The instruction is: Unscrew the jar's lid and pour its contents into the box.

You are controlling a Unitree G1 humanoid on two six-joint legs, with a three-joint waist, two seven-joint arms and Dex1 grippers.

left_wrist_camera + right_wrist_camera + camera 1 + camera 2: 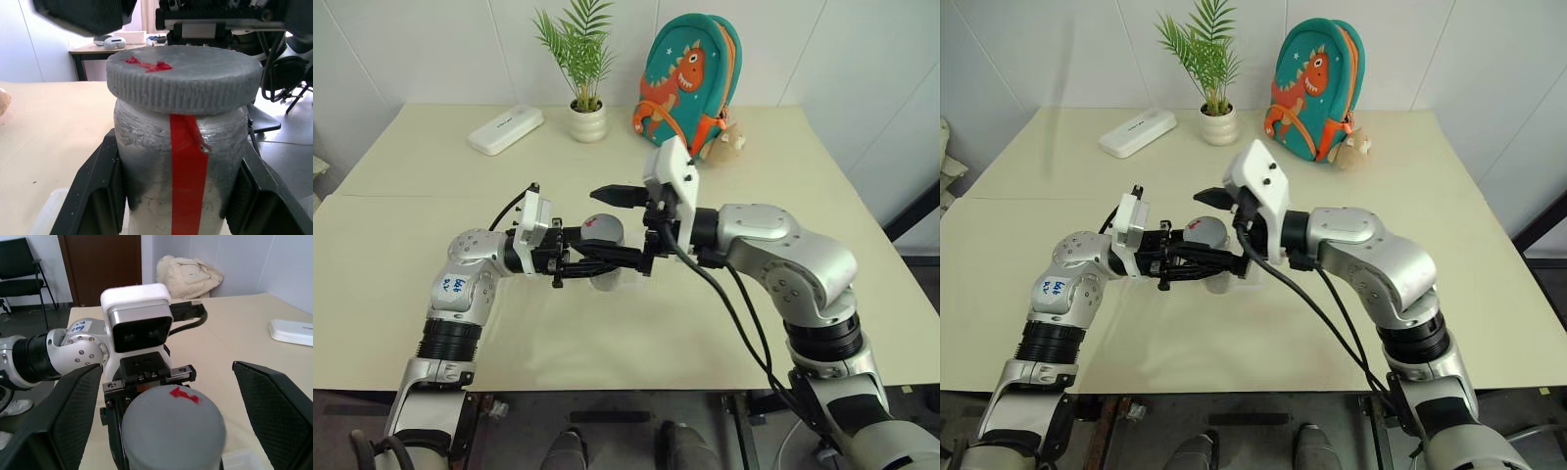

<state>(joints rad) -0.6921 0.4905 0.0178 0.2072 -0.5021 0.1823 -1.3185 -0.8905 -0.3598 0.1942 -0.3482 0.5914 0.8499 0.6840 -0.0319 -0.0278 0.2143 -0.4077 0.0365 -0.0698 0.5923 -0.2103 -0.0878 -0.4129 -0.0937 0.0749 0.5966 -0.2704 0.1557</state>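
My left gripper (178, 198) is shut on the jar (146, 166), a cloudy clear cylinder with a red strip, held upright above the table. The grey ribbed lid (183, 78), marked with red, sits on top of the jar. My right gripper (171, 401) is open, one black finger (63, 416) on each side of the lid (173, 426) and apart from it. The contents are hidden behind the cloudy wall. A corner of the clear box (242, 459) lies on the table just below the jar (605, 245).
At the table's far side lie a long white case (506, 128), a white plant pot (588, 120) with a green plant, and a teal dinosaur backpack (687, 83) with a small plush toy (732, 142) beside it. My right arm's cables (734, 313) hang over the near table edge.
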